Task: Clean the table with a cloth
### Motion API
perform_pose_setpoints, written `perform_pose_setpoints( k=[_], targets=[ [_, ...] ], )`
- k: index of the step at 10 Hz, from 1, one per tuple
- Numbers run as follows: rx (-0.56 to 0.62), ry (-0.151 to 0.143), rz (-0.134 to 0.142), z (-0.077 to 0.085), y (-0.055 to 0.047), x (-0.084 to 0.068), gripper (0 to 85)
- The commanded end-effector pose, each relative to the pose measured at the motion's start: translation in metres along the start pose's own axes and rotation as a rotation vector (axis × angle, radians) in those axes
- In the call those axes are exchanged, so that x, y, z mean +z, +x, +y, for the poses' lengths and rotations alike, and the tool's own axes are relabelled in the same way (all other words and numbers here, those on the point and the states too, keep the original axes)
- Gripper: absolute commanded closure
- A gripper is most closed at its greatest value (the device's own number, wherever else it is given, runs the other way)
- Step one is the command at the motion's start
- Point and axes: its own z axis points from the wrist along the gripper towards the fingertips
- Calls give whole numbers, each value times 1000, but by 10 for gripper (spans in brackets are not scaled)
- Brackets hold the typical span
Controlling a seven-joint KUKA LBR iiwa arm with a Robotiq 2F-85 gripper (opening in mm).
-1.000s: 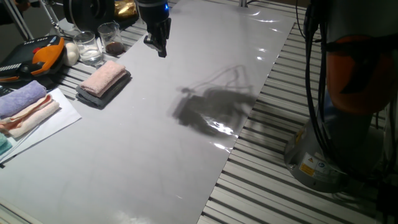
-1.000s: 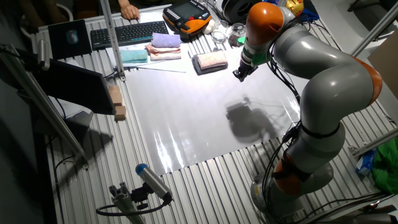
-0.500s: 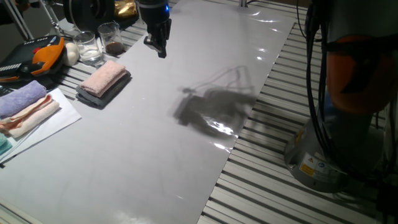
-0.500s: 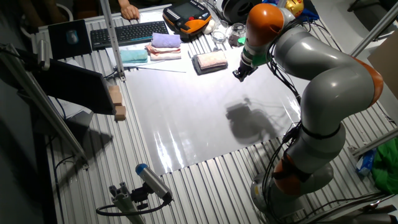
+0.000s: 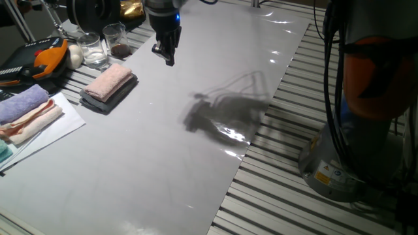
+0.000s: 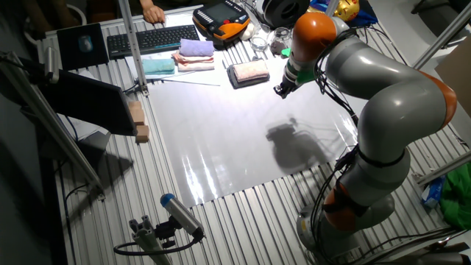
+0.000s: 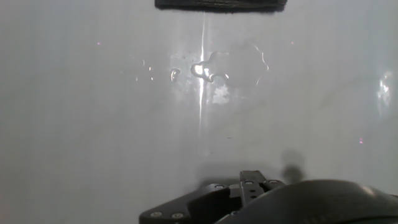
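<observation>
1. Plainly, the cloth (image 5: 109, 80) is a small pale pink terry piece, folded, lying on top of a dark grey cloth (image 5: 104, 99) at the edge of the table (image 5: 163, 170); in the one fixed view it sits off to the left of the jaws and a little lower in the picture, well apart from them, with nothing touching it.
2. Seen from the other fixed view, the same cloth (image 6: 250, 71) lies to the left of the jaws, near but clear of them.
3. Hanging above the glossy pale grey sheet, the gripper (image 5: 168, 57) points downward; its fingertips look close together with nothing between them, though whether they are fully closed I cannot tell.
4. In the hand view the dark grey cloth (image 7: 221, 5) shows only as a dark strip at the top edge, ahead of the jaws, and a small wet-looking patch (image 7: 214, 71) glints on the sheet between that strip and the gripper body.
5. Beyond the cloth, farther from the jaws, a lavender towel (image 5: 23, 103) and a peach towel (image 5: 32, 122) lie on a white sheet of paper (image 5: 55, 130).
6. Two glasses (image 5: 95, 49) stand behind the cloth, left of the jaws.
7. A dark shadow (image 5: 222, 114) falls on the sheet to the right of the jaws.
</observation>
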Motion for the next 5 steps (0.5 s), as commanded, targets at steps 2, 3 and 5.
perform_pose_setpoints(
  k=[2, 3, 5],
  targets=[
    [-2, -2, 2, -1, -2, 7, 850],
    [-1, -7, 1, -1, -3, 11, 850],
    [-1, -7, -2, -1, -6, 14, 850]
  ],
)
